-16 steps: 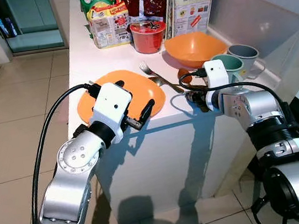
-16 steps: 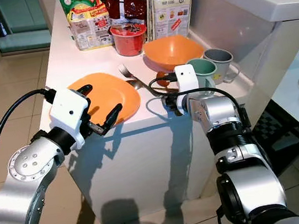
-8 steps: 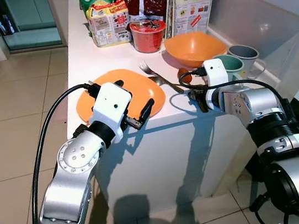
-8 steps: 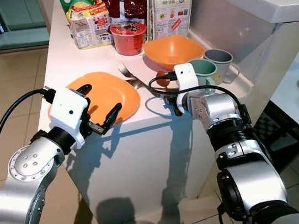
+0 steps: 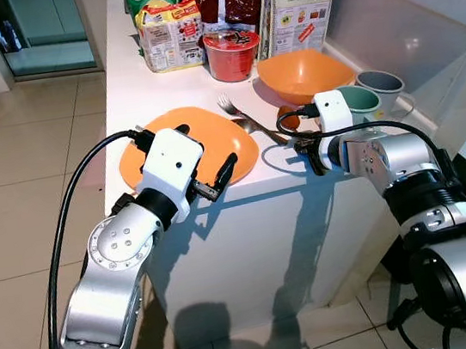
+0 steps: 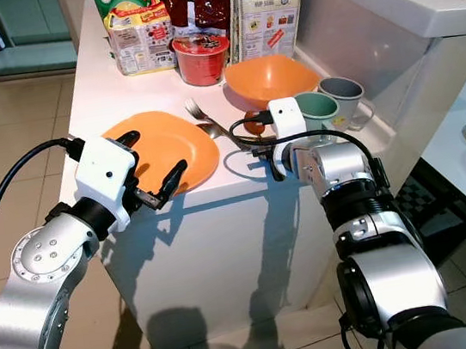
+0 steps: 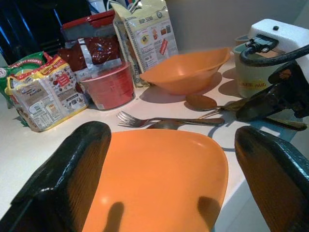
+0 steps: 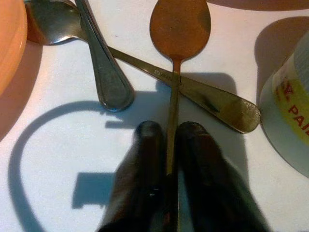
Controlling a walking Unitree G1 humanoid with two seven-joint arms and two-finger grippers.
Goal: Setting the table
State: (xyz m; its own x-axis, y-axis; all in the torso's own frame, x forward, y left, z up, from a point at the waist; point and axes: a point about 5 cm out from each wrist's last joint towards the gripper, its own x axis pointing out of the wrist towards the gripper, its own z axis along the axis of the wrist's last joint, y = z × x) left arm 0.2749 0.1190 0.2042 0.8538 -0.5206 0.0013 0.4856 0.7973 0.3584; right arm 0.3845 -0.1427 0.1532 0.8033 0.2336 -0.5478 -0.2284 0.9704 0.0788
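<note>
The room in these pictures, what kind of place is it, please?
Most likely a home kitchen. A white counter carries a flat orange plate, a deep orange bowl, a steel fork and food packets, with a beige tiled floor beside it.

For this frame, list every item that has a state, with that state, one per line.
Left hand: open, fingers either side of the flat orange plate.
Right hand: shut on the thin copper-coloured spoon.
Copper-coloured spoon: lying across a steel spoon's handle.
Steel fork: lying flat.
Orange bowl: upright, empty.
Teal mug: upright.
Grey mug: upright.
</note>
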